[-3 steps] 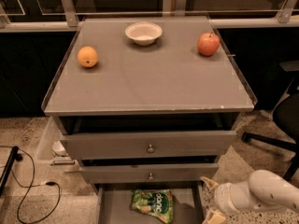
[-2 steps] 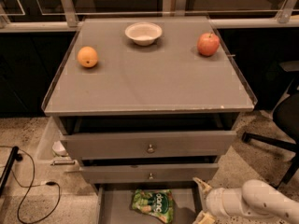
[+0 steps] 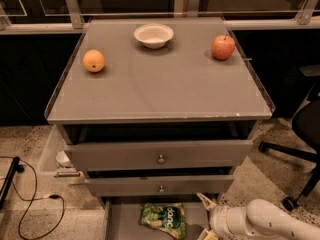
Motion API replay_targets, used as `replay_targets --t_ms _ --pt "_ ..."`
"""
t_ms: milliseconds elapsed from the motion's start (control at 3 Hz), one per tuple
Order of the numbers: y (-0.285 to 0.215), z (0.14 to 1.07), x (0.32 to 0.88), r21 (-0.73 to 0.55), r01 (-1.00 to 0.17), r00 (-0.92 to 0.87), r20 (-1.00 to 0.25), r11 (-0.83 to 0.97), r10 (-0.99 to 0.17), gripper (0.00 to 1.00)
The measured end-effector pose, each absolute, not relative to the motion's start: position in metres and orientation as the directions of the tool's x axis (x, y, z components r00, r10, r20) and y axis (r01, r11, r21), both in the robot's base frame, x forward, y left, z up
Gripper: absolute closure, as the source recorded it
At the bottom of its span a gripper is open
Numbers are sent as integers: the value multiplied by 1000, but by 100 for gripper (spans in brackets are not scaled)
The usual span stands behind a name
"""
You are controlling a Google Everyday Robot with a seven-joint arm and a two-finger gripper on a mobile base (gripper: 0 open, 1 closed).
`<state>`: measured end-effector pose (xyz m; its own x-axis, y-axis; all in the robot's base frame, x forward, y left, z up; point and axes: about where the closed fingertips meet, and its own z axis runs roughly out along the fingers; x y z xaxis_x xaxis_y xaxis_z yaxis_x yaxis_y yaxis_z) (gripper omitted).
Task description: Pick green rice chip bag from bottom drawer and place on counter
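Observation:
The green rice chip bag lies flat on the grey floor of the pulled-out bottom drawer, at the bottom edge of the camera view. My gripper is on the end of the white arm coming in from the lower right. It is open and empty, just right of the bag at drawer height, with its two pale fingertips spread apart and pointing left. The counter is the broad grey top of the cabinet above.
On the counter stand an orange at the left, a white bowl at the back middle and a red apple at the right. Two knobbed drawers stick out slightly. An office chair base is at the right, cables at the left.
My arm and gripper have moved left along the drawer, closer to the bag. The bag and the things on the counter have not moved.

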<state>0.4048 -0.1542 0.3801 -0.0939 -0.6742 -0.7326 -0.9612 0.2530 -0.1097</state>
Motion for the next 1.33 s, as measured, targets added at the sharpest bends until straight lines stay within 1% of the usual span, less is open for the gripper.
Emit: replay_targets --t_ms 333,1000,1333 --pt "-145 360 410 -112 -958 -107 -716 264 -690 0" --pt "-121 283 431 -105 -959 -134 -650 263 -748 0" --pt "-114 254 439 -100 -960 -137 -645 261 -752 0"
